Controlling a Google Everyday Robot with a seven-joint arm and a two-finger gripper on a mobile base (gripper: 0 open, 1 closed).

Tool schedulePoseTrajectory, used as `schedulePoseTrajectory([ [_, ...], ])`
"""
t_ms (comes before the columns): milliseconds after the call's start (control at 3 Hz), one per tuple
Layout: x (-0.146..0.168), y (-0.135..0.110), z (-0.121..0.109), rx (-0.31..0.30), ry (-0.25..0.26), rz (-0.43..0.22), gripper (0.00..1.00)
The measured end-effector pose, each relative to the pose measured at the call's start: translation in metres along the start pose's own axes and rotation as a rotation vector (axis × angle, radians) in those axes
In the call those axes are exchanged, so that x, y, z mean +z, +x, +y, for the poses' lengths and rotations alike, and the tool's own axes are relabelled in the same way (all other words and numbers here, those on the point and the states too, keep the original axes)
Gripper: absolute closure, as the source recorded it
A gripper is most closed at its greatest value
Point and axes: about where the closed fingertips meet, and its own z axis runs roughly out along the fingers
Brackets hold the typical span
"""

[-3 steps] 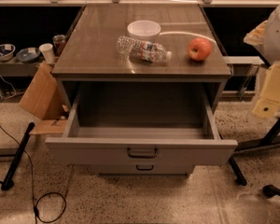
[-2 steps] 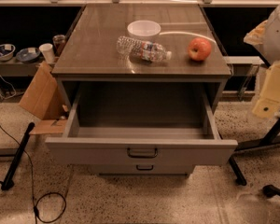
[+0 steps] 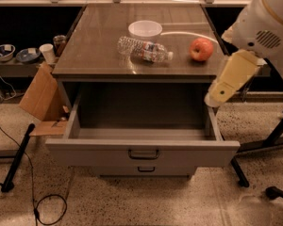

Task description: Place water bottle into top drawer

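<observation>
Water bottle [image 3: 144, 51] lay sideways on the cabinet top [image 3: 96, 46], between white bowl [image 3: 145, 29] and apple [image 3: 201, 49], not yet picked. Top drawer [image 3: 99, 152] gaped open, empty. Gripper sat in shot at right, above the drawer's right corner; it was wide open and empty.

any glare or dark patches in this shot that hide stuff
Camera view: warm, dim light; soft glare streaks the tabletop behind the water bottle; the open top drawer is shadowed inside, back wall darkest; the gripper, at right above the drawer's right corner, is brightly lit.
</observation>
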Motion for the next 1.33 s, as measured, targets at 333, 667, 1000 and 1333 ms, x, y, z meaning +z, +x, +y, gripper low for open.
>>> schedulePoseTrajectory([
  [333, 0.012, -0.028, -0.002, 0.029, -0.009, -0.051, 0.0],
  [667, 0.023, -0.052, -0.003, 0.102, -0.024, -0.141, 0.0],
  [1000, 0.036, -0.088, 0.001, 0.129, -0.037, -0.207, 0.0],
  [1333, 0.036, -0.088, 0.001, 0.129, -0.037, -0.207, 0.0],
])
